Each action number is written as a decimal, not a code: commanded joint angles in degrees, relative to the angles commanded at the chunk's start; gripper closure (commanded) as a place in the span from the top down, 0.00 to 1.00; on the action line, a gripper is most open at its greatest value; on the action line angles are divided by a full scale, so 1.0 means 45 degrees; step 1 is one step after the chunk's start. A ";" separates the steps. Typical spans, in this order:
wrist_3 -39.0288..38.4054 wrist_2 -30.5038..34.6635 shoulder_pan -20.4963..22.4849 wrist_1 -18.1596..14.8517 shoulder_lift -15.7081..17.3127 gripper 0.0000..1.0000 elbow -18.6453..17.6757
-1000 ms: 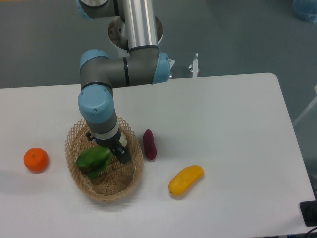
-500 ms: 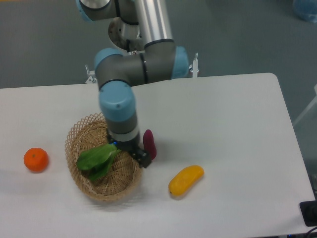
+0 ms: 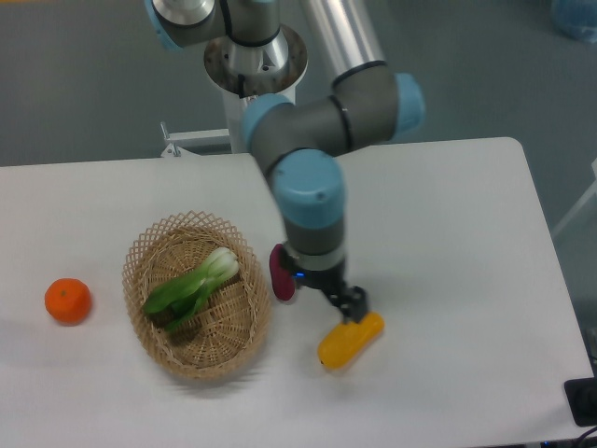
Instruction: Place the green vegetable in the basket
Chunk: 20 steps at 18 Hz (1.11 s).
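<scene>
The claw [image 3: 352, 306] has swung from the basket [image 3: 140, 271], where the green vegetable [image 3: 191, 291] lies, and hangs empty, its opening unclear, well above the yellow vegetable [image 3: 350, 340].

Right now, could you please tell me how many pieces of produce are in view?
4: the green vegetable lying in the basket, an orange left of it, a purple vegetable just right of it, partly hidden by the arm, and a yellow vegetable under the claw.
</scene>
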 joint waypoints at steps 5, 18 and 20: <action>0.0684 -0.0078 0.0878 -0.0040 -0.0099 1.00 0.0393; 0.2813 -0.0410 0.3008 -0.0958 0.0039 1.00 0.0276; 0.3067 -0.0410 0.3126 -0.0861 -0.0079 1.00 0.0276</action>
